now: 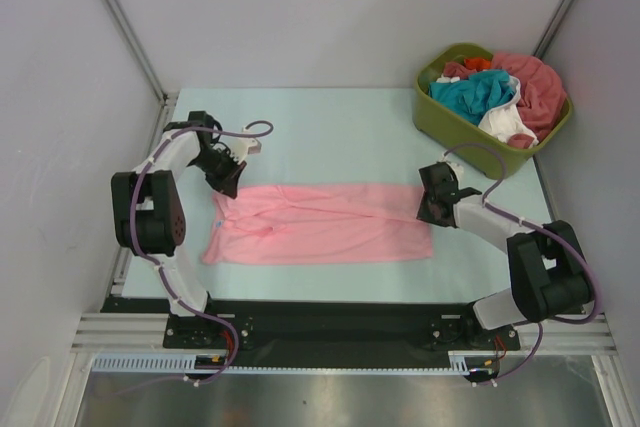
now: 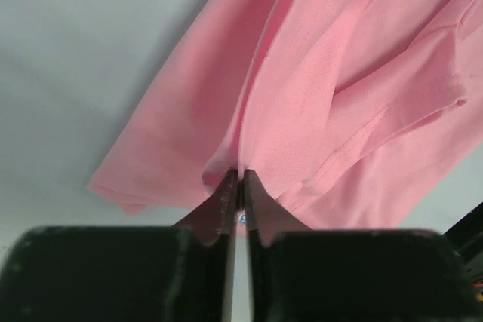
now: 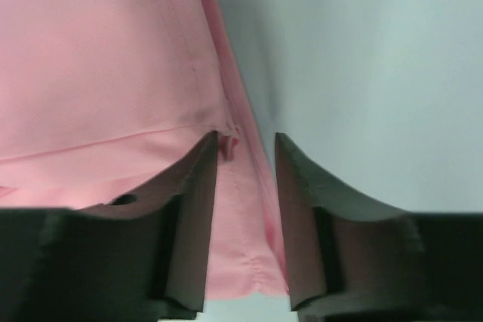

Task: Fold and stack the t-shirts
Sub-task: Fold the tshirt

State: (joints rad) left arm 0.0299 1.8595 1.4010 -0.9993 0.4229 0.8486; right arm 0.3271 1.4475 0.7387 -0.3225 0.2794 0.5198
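My left pincer (image 1: 228, 182) sits at the left end of the light pink t-shirt (image 1: 320, 222), its jaws pressed together on a small ridge of the cloth, as the left wrist view shows. I judge I hold it there to pin that end, so the shirt stays stretched and flat for the next fold. The shirt lies as a long band across the middle of the worktop (image 1: 340, 137), its sides seemingly turned in already, which suits a fold end to end.

My right pincer (image 1: 432, 209) is at the shirt's right end, low over the hem. Its jaws stand apart, the edge of the cloth lies between them, and nothing is gripped.

At the far right corner stands the olive-green tub (image 1: 440, 127), well apart from the pink shirt, holding the waiting t-shirts out of my way.

By count: two pincers, one shirt laid out, one tub. In the tub I see teal (image 1: 470, 95), white (image 1: 505, 122), coral-red (image 1: 535, 82) and a bit of orange (image 1: 477, 63), so at least four, though the heap hides the true number.
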